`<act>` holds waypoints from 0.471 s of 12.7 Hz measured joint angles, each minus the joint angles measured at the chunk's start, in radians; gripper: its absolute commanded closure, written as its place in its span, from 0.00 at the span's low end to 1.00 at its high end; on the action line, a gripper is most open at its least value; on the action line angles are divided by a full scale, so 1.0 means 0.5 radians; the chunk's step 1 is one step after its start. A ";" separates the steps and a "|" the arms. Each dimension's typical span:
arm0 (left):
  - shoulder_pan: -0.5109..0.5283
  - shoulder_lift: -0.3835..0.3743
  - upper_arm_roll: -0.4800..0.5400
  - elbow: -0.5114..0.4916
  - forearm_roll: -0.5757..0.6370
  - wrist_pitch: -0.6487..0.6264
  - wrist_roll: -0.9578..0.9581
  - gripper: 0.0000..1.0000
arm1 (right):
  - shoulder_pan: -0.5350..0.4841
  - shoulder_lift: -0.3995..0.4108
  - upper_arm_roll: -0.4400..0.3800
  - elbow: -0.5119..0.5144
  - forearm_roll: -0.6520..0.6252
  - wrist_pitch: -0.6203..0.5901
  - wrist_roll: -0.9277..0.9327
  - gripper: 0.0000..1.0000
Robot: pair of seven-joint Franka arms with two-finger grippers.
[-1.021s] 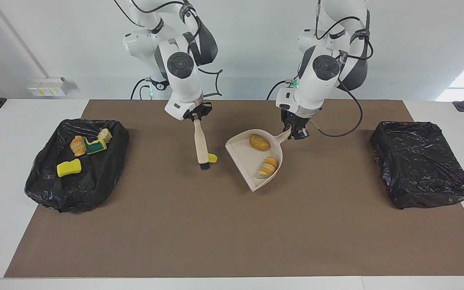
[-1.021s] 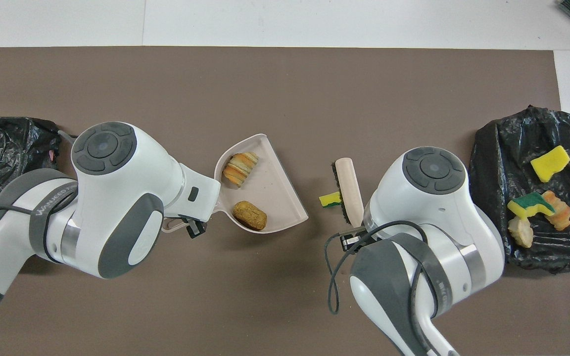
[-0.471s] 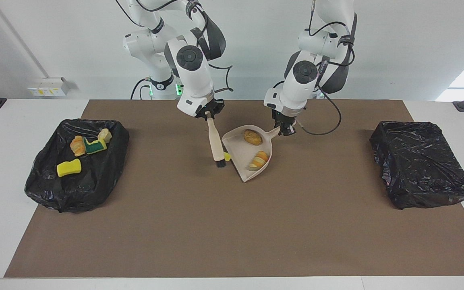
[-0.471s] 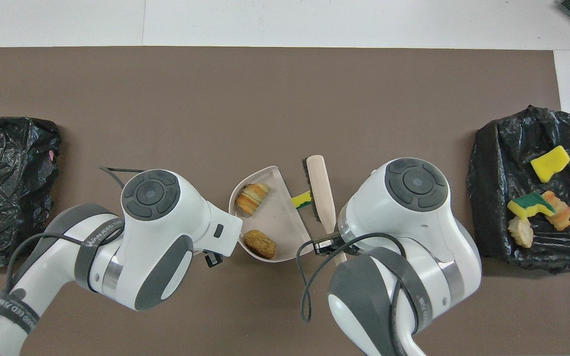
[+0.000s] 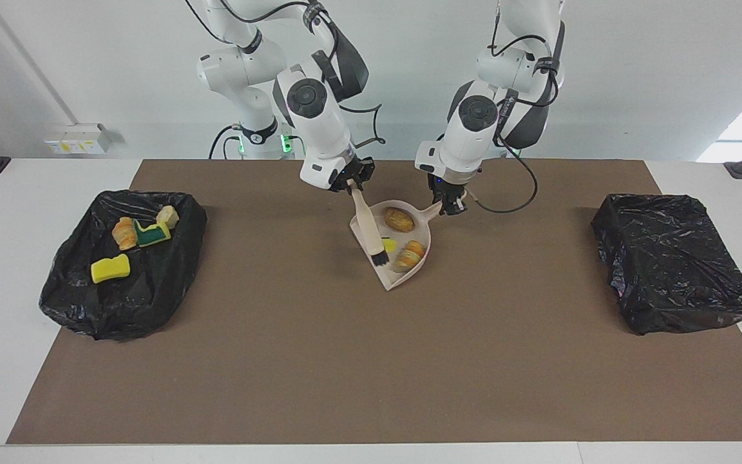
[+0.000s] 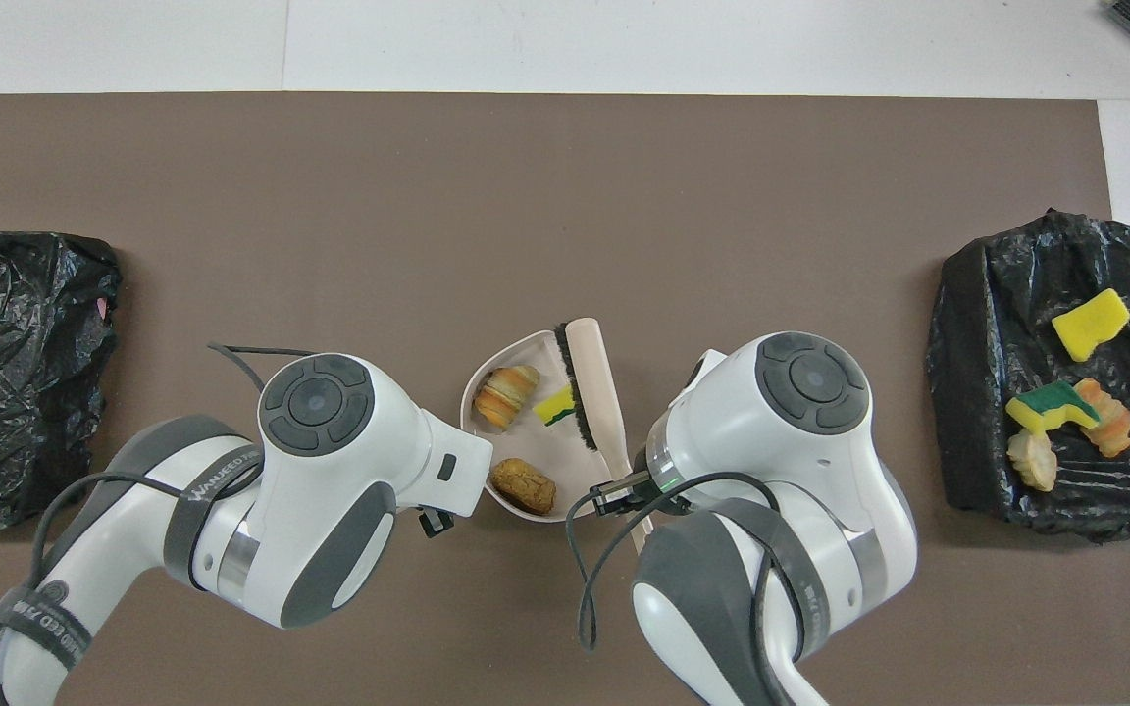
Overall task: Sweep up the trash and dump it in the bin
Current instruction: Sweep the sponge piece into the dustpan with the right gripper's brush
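The beige dustpan [image 5: 403, 276] [image 6: 529, 446] lies mid-table close to the robots. My left gripper [image 5: 451, 205] is shut on its handle. Three pieces of trash are in the pan: a bread roll [image 5: 399, 220] [image 6: 523, 485], a croissant [image 5: 411, 255] [image 6: 507, 394] and a small yellow-green sponge chunk [image 5: 389, 245] [image 6: 555, 404]. My right gripper [image 5: 351, 183] is shut on the handle of a wooden brush [image 5: 366, 222] [image 6: 592, 378]. The brush's black bristles rest inside the pan's mouth against the sponge chunk.
A black-lined bin [image 5: 120, 303] [image 6: 977, 392] at the right arm's end of the table holds a yellow sponge [image 5: 111, 268], a green-backed sponge [image 5: 152, 235], a croissant [image 5: 124, 232] and a bread piece [image 5: 167, 216]. Another black-lined bin [image 5: 674, 264] [image 6: 16, 373] stands at the left arm's end.
The brush swept the sponge chunk across the mat and into the dustpan. The left arm slid the pan toward the brush, so pan and brush now meet.
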 measured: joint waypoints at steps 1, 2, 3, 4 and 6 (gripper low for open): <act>0.000 0.000 0.000 -0.001 0.000 0.001 -0.001 1.00 | 0.000 0.004 0.000 -0.043 0.002 0.007 -0.027 1.00; 0.000 0.000 0.000 -0.001 0.000 0.002 -0.001 1.00 | 0.003 0.004 0.000 -0.072 0.004 0.006 -0.038 1.00; 0.000 0.000 0.000 -0.001 0.000 0.002 -0.001 1.00 | 0.018 0.002 0.002 -0.086 0.007 -0.014 -0.044 1.00; 0.000 0.000 0.000 -0.002 0.000 0.002 -0.001 1.00 | 0.056 -0.009 0.002 -0.095 0.009 -0.072 -0.044 1.00; 0.000 0.000 0.001 -0.002 0.000 0.003 -0.002 1.00 | 0.130 -0.069 0.006 -0.141 0.011 -0.189 -0.044 1.00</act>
